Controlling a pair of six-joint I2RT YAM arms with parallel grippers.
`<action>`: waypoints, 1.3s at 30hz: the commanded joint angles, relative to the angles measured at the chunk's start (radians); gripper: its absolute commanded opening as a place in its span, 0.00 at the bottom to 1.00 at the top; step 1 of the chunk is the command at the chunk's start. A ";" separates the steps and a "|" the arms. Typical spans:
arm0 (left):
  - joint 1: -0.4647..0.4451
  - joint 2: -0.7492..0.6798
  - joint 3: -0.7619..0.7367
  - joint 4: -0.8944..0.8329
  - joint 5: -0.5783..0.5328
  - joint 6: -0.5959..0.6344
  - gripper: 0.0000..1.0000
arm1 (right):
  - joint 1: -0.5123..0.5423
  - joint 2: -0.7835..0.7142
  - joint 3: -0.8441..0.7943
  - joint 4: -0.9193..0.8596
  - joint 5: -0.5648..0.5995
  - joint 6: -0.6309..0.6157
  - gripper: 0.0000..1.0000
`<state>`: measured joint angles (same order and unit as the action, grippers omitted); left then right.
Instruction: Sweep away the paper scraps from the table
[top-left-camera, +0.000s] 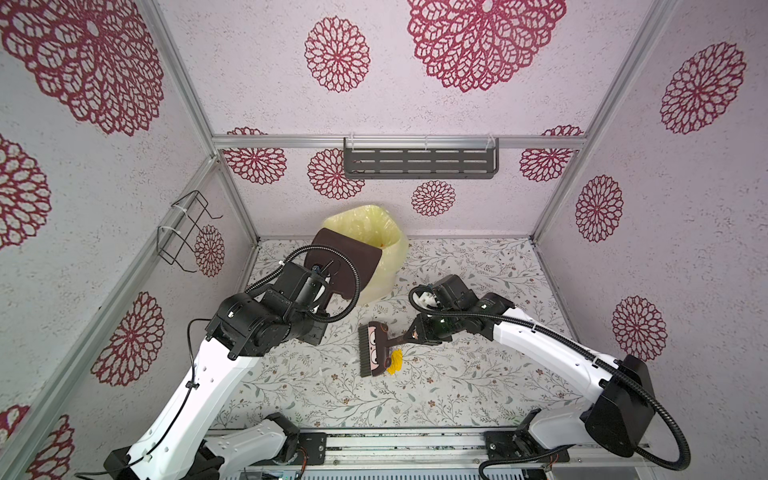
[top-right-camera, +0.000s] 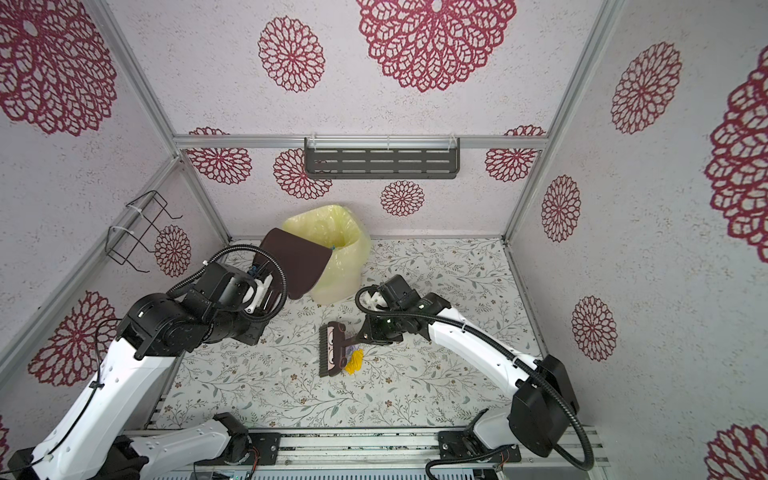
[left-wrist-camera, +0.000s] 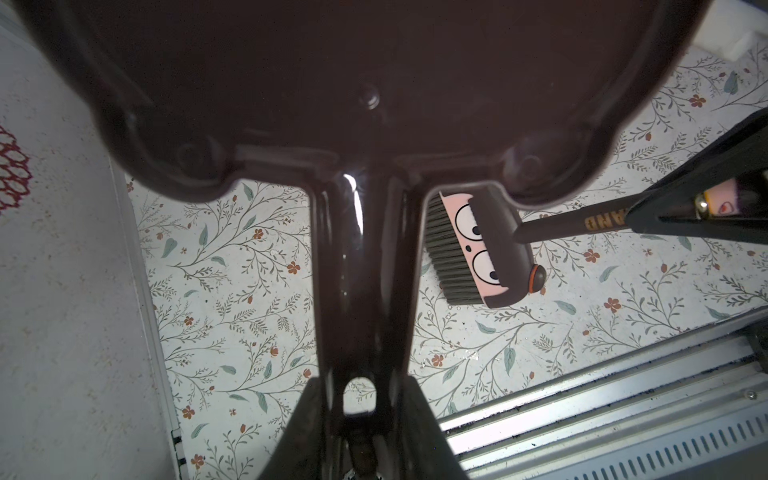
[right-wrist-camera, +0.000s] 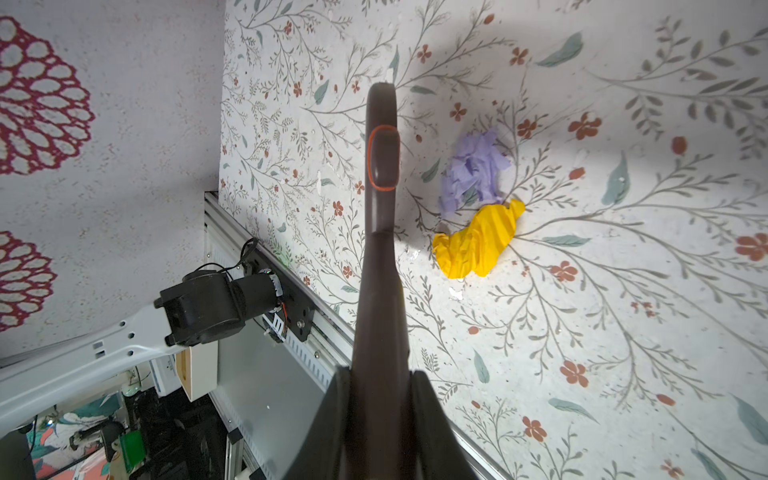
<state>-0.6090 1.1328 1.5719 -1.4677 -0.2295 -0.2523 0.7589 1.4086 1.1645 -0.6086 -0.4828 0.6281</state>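
My left gripper is shut on the handle of a dark brown dustpan, held tilted over a bin lined with a yellow bag at the back of the table. In both top views the right gripper is shut on the thin handle of a brown hand brush with a cartoon face, its head low over the table's middle. Two paper scraps lie together just beside the brush head: a yellow wad and a lilac wad. The inside of the dustpan is hidden.
A dark slotted shelf hangs on the back wall. On the left wall there is a black wire rack. A metal rail carrying both arm bases runs along the table's front edge. Lilac walls close in three sides.
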 joint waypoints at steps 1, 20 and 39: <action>-0.030 0.002 0.019 -0.016 0.001 -0.029 0.00 | -0.015 0.005 -0.011 -0.004 -0.007 -0.030 0.00; -0.284 -0.046 -0.111 -0.086 0.086 -0.271 0.00 | -0.352 -0.086 0.026 -0.515 0.181 -0.396 0.00; -0.497 -0.017 -0.489 0.153 0.329 -0.456 0.00 | -0.398 -0.038 0.532 -0.794 0.350 -0.470 0.00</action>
<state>-1.0828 1.0878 1.0985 -1.3918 0.0628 -0.6994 0.3687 1.3441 1.6554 -1.3426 -0.2268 0.1982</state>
